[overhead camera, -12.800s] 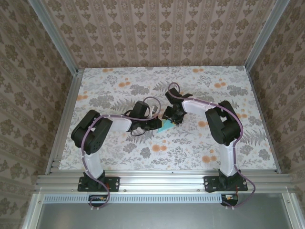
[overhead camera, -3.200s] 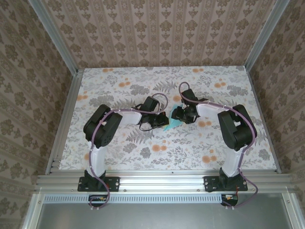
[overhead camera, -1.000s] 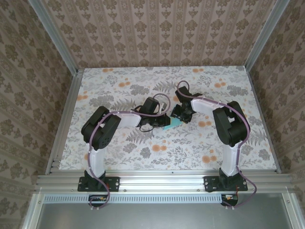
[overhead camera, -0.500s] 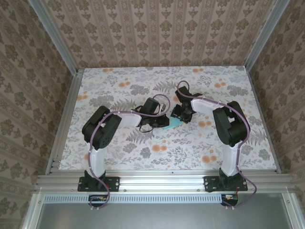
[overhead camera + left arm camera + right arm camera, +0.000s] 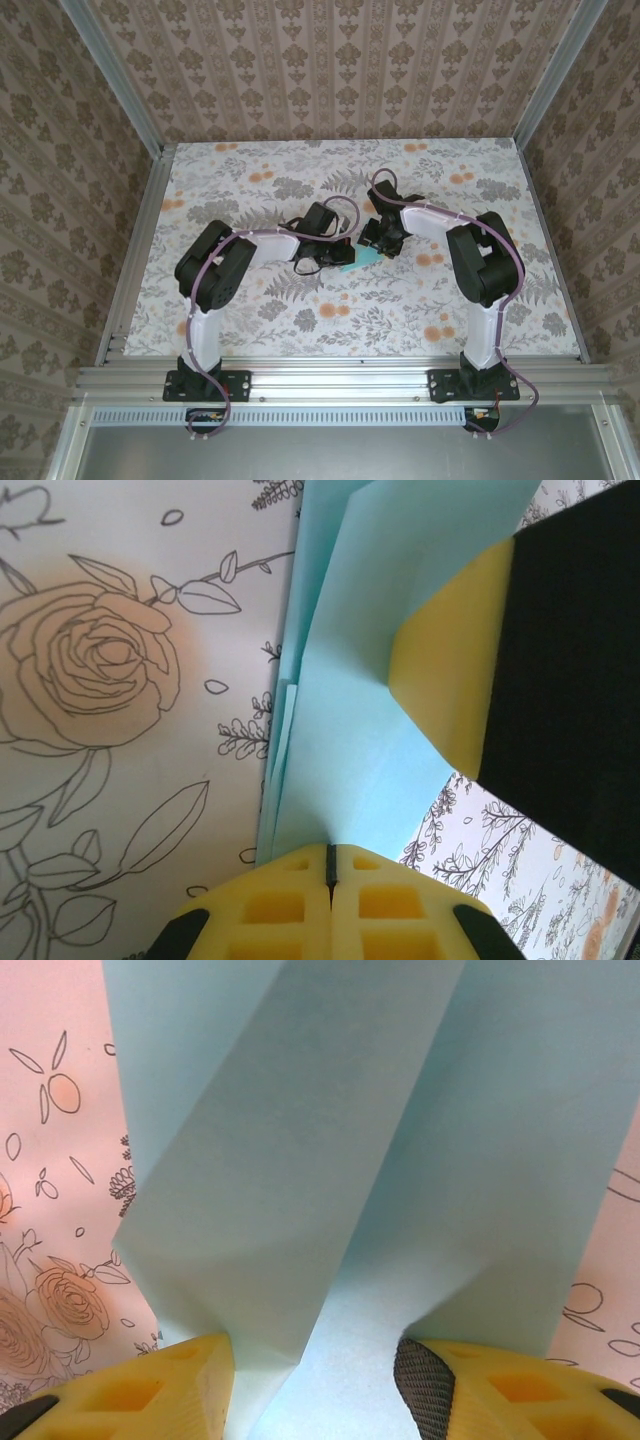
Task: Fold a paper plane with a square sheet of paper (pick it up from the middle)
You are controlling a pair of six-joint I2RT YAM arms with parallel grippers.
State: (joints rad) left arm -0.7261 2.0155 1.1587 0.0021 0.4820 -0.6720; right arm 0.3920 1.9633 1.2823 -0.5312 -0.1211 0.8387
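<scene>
Finding: the paper lies part-folded near the middle of the tabletop, between my two arms, with lengthwise flaps raised rather than flat. My left gripper is clenched, its pads meeting on the near edge of the paper where the layers come together. My right gripper is released, jaws apart, with one of its fingers on either side of a raised fold and both resting against the sheet. Risk one: the layers at my left pinch look staggered, not flush, so I judge that any pull would drag them unevenly and set a crooked crease. Risk two: my right gripper steadies the sheet by contact alone. If it lifts or slides while the left pulls, the whole paper would likely skate over the smooth tabletop. Risk three: opposing pulls on so thin a sheet could tear it at the pinch or crumple a fold. Risk four: the flaps are unpressed and probably springy, so if let go too soon they would likely reopen.
</scene>
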